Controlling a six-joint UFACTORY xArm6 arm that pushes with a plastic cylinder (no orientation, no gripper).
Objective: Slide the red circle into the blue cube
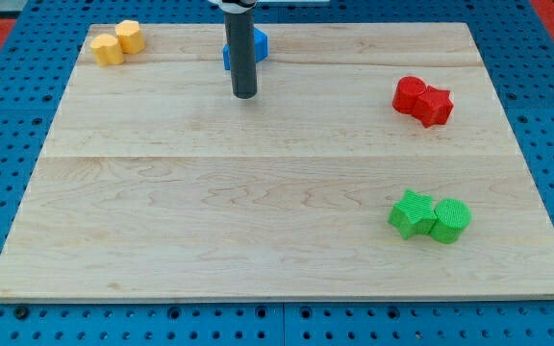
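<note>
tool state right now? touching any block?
My tip: plain rod, holds nothing; just below the blue block at the view's top, contact unclear, far from the red blocks.

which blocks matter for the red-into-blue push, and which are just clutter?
In play:
- red blocks, two touching at the view's right; which one is the circle I cannot tell
- blue block, view's top, partly behind the rod
- my tip, just below the blue block

Lying about:
- yellow blocks, top left
- green blocks, lower right
</note>
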